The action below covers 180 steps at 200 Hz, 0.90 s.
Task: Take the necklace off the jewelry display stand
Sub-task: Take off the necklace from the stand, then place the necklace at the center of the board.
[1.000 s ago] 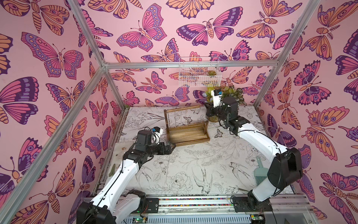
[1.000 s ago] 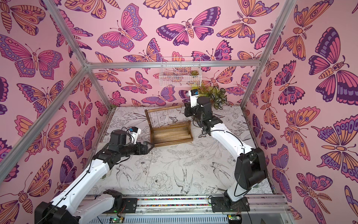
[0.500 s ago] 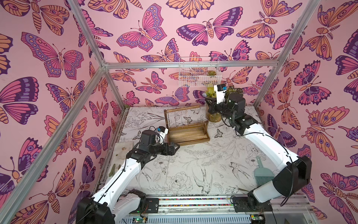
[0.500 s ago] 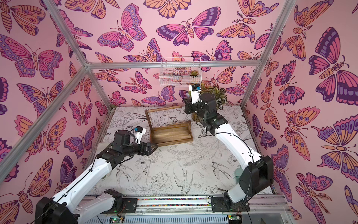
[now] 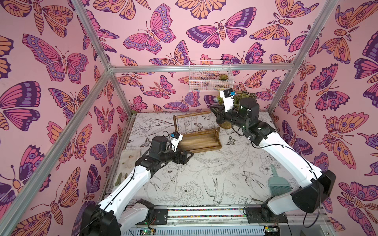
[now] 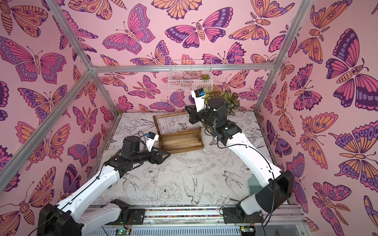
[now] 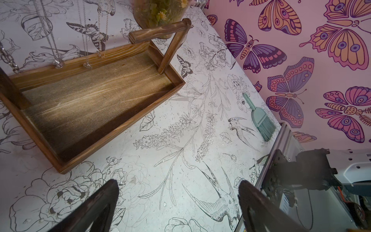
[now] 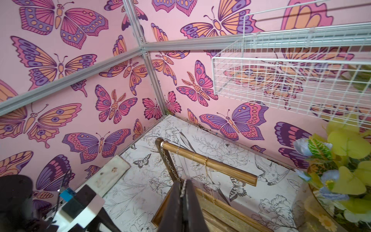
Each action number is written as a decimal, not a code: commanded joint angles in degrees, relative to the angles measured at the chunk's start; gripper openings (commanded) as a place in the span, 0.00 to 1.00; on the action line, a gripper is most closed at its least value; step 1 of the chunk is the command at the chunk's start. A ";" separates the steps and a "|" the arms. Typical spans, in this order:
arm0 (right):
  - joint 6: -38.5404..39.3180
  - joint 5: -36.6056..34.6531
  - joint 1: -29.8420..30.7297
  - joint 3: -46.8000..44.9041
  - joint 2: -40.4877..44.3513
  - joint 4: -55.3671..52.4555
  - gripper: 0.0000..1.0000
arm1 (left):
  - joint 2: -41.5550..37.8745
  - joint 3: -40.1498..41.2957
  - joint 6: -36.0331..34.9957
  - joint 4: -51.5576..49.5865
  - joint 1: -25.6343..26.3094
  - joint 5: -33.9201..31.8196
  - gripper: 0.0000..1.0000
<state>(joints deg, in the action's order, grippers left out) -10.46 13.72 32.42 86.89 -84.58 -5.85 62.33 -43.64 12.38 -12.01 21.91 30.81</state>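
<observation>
Your jewelry display stand (image 5: 199, 141) stood upright toward the back of the worktop (image 5: 214, 173), about midway across. Its long axis ran side to side, nearly parallel to the back wall, with the tray's open face up. It was brown, grained wood: a shallow rectangular tray base, two slim uprights and a round top bar (image 8: 210, 166).

The necklace (image 8: 170, 164), a chunky silver link chain, was looped over the bar's left end beside the upright. From there it ran to your right gripper (image 8: 183, 181), whose fingers were pressed together with a few links pinched between them. Finer chains (image 7: 86, 40), thin as thread, hung along the same bar and ended in small rings close to the tray's far long rim.

Your left gripper (image 7: 176, 186) hovered over the worktop just in front of the tray's front left corner. Its jaws were spread wide and held nothing, clear of the stand.

Only the right wrist view showed you the pinch on the chain. In both top views the right gripper (image 5: 211, 106) was just a dark wedge by the bar's right end, and the chain was too fine to make out.

The left wrist view showed the tray's streaked grain and a glass jar of flowers (image 7: 158, 12) behind the stand. A teal hand brush (image 5: 278, 183) lay near the right arm's base, and a white wire basket (image 5: 210, 81) hung on the back wall.
</observation>
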 commanded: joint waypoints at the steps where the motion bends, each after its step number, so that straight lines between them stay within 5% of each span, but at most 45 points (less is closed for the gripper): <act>1: -0.16 0.91 2.10 1.88 1.51 -2.01 0.00 | 0.34 -1.47 -2.17 1.76 0.91 1.62 0.95; 180: -2.51 -2.79 13.72 -0.23 4.79 -1.03 0.00 | -1.32 0.32 -4.00 14.59 2.34 6.53 0.89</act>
<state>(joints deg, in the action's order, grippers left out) -12.23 11.73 45.10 86.78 -81.25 -7.94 62.30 -44.23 9.28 -3.64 23.70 35.00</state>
